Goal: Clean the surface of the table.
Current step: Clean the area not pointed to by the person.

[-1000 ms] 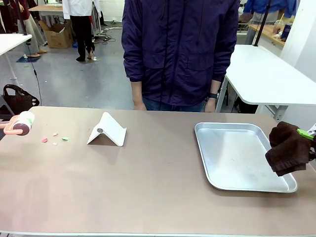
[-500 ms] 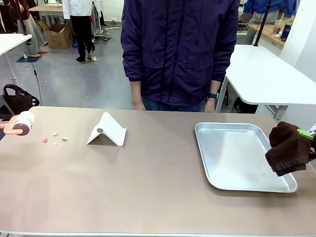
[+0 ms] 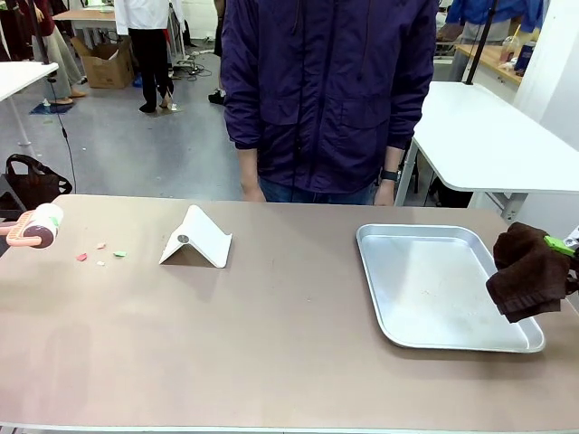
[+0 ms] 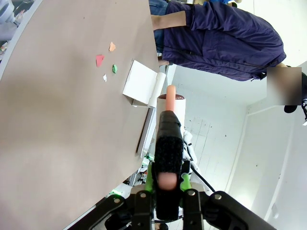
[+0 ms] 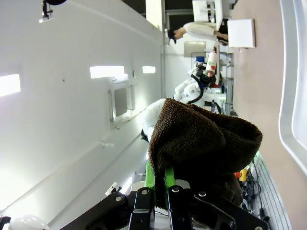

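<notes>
Hovering at the left edge of the table (image 3: 271, 344), the left gripper (image 4: 167, 178) clamps a lint roller (image 3: 36, 226) just beside 4 paper scraps (image 3: 99, 254) lying to its right, while the right gripper (image 5: 160, 176), pinching a brown cloth (image 3: 529, 271), hangs at the tray's right edge.

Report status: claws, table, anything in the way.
Left claw shut on lint roller; right claw shut on brown cloth. Table uncleaned: paper scraps near left end. White stand and metal tray in the way.
</notes>
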`<state>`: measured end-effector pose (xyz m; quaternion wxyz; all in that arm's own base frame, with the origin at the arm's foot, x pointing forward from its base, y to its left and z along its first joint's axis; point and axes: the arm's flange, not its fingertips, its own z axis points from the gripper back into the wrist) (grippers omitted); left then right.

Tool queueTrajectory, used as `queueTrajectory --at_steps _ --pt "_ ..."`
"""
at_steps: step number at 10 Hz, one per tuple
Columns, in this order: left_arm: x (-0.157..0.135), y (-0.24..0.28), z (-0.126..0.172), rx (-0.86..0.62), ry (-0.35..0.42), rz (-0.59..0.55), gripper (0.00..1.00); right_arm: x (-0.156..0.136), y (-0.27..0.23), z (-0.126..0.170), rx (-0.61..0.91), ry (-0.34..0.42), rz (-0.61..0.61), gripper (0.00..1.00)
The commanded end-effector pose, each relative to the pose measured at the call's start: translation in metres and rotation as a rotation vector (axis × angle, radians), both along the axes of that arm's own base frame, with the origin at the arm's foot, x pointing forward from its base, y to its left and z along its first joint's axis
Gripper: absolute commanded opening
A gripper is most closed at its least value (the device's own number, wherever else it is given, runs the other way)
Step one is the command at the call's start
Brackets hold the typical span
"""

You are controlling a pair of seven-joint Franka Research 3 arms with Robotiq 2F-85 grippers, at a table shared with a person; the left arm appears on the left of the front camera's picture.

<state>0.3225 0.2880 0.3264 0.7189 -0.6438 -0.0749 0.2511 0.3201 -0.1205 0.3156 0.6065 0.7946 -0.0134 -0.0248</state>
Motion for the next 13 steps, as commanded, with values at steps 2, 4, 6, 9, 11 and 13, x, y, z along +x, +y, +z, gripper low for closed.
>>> queueTrajectory --at_steps 2,4,6,9,11,13 --pt "-0.0053 -0.0016 0.0024 -0.007 -0.022 -0.011 0.00 0.0013 0.0008 0.0037 0.014 -0.006 -0.015 0.09" --pt "-0.0053 -0.0016 0.0024 -0.007 -0.022 -0.011 0.00 0.0013 0.0008 0.0037 0.014 -0.006 -0.015 0.09" --pt "-0.0053 -0.0016 0.0024 -0.007 -0.022 -0.011 0.00 0.0013 0.0008 0.0037 0.014 -0.006 -0.015 0.09" --pt "-0.0053 -0.0016 0.0024 -0.007 -0.022 -0.011 0.00 0.0013 0.0008 0.0037 0.014 -0.006 -0.015 0.09" --pt "-0.0053 -0.0016 0.0024 -0.007 -0.022 -0.011 0.00 0.0013 0.0008 0.0037 0.014 -0.006 -0.015 0.09" --pt "-0.0053 -0.0016 0.0024 -0.007 -0.022 -0.011 0.00 0.0013 0.0008 0.0037 0.014 -0.006 -0.015 0.09"
